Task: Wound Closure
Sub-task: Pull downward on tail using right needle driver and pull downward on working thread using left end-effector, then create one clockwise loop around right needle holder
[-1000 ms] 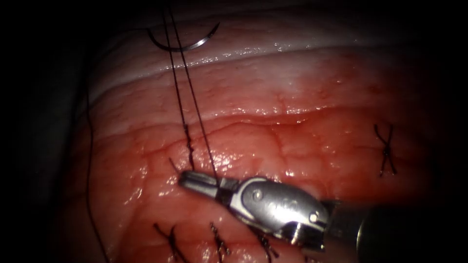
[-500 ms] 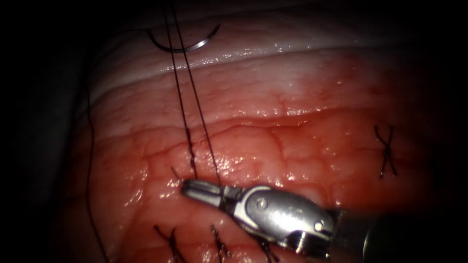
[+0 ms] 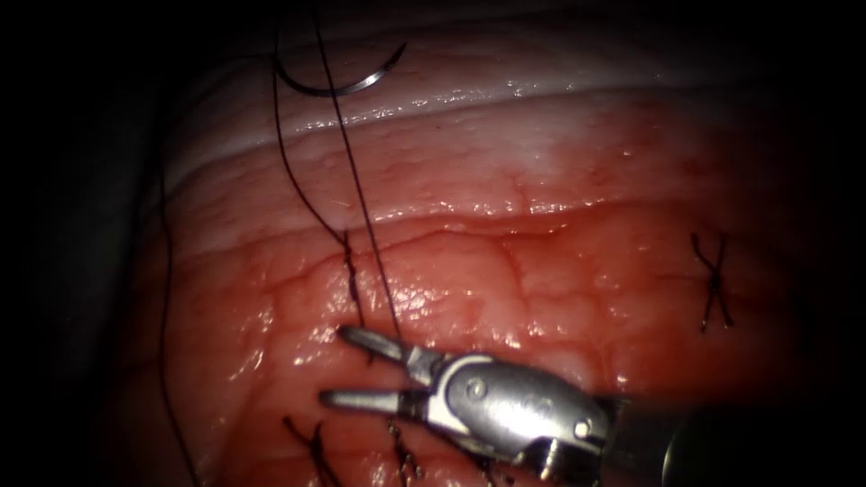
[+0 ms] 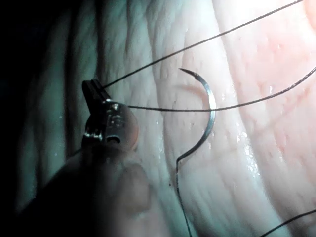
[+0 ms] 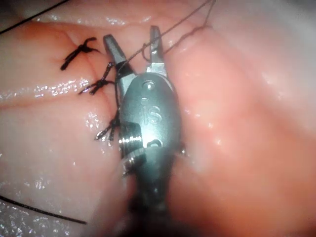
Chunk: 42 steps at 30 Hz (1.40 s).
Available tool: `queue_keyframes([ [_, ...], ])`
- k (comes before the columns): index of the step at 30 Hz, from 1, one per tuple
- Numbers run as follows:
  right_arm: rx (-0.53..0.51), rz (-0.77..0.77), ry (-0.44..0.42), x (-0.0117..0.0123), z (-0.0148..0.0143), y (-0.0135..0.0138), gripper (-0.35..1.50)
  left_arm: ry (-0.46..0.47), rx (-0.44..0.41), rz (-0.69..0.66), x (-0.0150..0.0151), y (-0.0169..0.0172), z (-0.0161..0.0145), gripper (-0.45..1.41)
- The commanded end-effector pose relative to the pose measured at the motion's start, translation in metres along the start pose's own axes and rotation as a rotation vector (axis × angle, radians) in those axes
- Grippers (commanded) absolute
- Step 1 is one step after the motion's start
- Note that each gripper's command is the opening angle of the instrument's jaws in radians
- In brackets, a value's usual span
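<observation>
The right arm's tool (image 3: 347,365) lies low over the reddened tissue (image 3: 559,271) with its two jaws spread apart and nothing between them; half a second ago those jaws were pressed together at the base of the two thread strands. One strand of the thread (image 3: 361,194) runs straight from just beside the upper jaw up and out of the endoscope view. The other strand, taut a moment ago, now bows slack to the left above the knotted stitch (image 3: 352,275). The curved needle (image 3: 341,79) lies free on the pale upper part of the tissue, held by neither tool and not in the tissue, where it was a second ago. In the left wrist view the left arm's tool (image 4: 94,91) has its jaws pressed together on the thread, with two strands leading away from it past the needle (image 4: 207,116). Finished stitches (image 5: 81,52) sit beside the right tool's jaws in the right wrist view, and another (image 3: 714,280) lies well to the right in the endoscope view.
</observation>
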<state>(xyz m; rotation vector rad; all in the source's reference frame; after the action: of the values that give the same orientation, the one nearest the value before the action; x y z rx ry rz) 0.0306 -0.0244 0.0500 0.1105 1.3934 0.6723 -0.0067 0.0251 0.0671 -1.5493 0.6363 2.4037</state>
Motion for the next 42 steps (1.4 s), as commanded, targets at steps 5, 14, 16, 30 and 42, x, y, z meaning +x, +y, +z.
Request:
queue_keyframes([
  [5, -0.006, -0.056, 0.029, 0.0012, 0.0003, 0.0, 1.35, 0.072, -0.079, -0.057, 0.0027, 0.0023, -0.0014, -0.45],
  [14, 0.007, -0.123, 0.039, 0.0049, -0.0016, 0.0028, 1.33, 0.207, -0.221, -0.141, 0.0096, 0.0069, -0.0077, -0.45],
  [16, 0.012, -0.116, 0.034, 0.0055, -0.0018, 0.0034, 1.35, 0.223, -0.235, -0.143, 0.0109, 0.0075, -0.0086, -0.45],
  [30, 0.061, -0.138, -0.119, 0.0062, 0.0002, 0.0068, 1.36, 0.284, -0.29, -0.143, 0.02, 0.0117, -0.0144, -0.45],
  [42, 0.159, -0.157, -0.202, 0.0046, 0.005, 0.0072, -0.15, 0.314, -0.3, -0.141, 0.0259, 0.0143, -0.0159, -0.45],
])
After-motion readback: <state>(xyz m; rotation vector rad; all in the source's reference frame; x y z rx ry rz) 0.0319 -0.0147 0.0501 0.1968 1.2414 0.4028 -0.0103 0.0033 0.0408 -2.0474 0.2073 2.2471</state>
